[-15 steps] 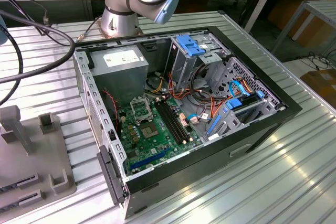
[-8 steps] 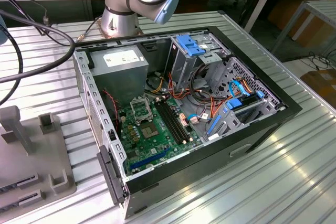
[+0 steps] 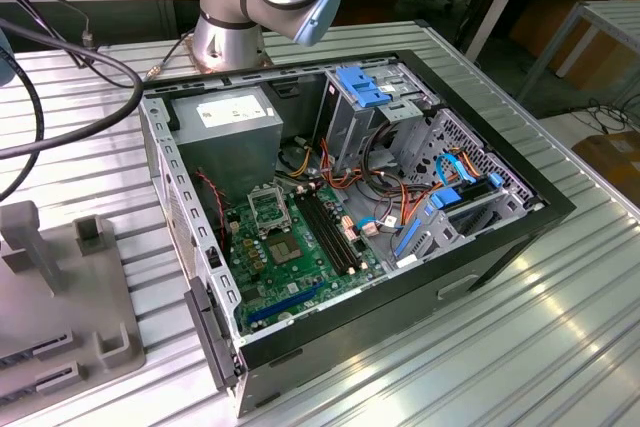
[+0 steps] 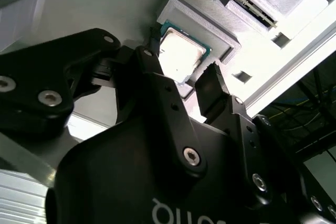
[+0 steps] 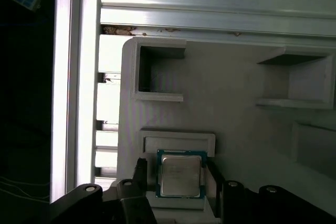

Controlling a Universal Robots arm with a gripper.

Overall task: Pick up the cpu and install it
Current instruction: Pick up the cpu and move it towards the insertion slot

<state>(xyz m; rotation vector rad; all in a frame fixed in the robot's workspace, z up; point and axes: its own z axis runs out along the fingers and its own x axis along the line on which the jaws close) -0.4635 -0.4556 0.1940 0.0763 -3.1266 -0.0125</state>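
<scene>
Grey printed plastic forms the holder (image 5: 236, 129) where the cpu (image 5: 180, 176), flat and square with a dull metal top and green rim, lies in a recess. Both wrist views show the gripper (image 5: 176, 171), black jaws apart, flanking it; whether they touch it I cannot tell. The exterior view adds the open computer case (image 3: 480, 237) with the green motherboard (image 3: 300, 267) inside, and the holder at eight o'clock.

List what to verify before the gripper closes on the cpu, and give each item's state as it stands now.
1. The cpu lies flat in the recess of the grey holder: ok.
2. The gripper is over the cpu, with fingers on two opposite sides of it: ok.
3. Jaws open, nothing clamped: ok.
4. Equal gap on both sides of the cpu: cannot tell.
5. The socket on the motherboard is open and empty: ok.
</scene>
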